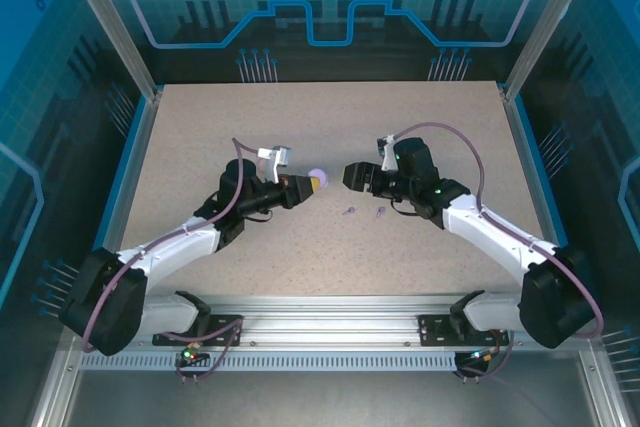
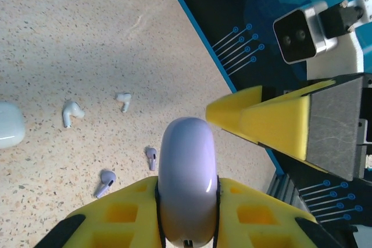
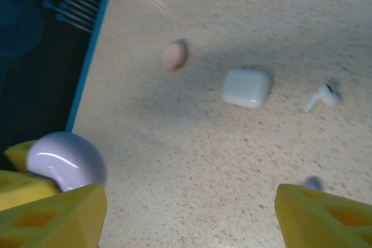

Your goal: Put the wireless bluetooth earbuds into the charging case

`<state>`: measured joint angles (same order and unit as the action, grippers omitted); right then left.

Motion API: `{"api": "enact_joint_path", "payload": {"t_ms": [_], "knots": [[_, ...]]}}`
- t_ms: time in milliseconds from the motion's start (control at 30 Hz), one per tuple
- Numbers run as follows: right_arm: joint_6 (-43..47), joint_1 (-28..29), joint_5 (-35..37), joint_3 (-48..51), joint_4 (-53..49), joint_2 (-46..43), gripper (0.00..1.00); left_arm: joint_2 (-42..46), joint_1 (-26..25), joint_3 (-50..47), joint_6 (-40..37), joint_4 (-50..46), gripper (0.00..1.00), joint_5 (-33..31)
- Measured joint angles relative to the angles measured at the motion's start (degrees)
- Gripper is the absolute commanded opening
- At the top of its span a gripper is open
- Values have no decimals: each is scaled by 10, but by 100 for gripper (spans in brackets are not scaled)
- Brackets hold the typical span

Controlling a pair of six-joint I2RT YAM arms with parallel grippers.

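The left hand (image 1: 308, 186) is clamping the purple charging case (image 2: 187, 166) above the middle of the counter (image 1: 300, 117), the case's rounded end sticking out past the yellow fingers (image 2: 125, 213). The right hand (image 1: 350, 176) is facing it, just beside it, with its jaws spread wide and holding nothing. Two purple earbuds (image 1: 349, 211) are lying loose on the counter under the hands, towards the near edge. Two white earbuds (image 2: 71, 112) are lying near the white case (image 3: 247, 87), and a pink case (image 3: 174, 54) is sitting apart from them.
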<state>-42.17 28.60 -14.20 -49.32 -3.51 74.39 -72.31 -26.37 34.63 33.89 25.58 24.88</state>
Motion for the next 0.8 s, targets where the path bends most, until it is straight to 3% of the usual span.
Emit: {"api": "enact_joint_path", "payload": {"t_ms": [267,800], "knots": [[45,12,-87,-16,70,39,73,0,0,17,-9,-19,0,25],[63,21,-124,-21,96,68,65,-1,1,32,-11,-43,0,31]]}}
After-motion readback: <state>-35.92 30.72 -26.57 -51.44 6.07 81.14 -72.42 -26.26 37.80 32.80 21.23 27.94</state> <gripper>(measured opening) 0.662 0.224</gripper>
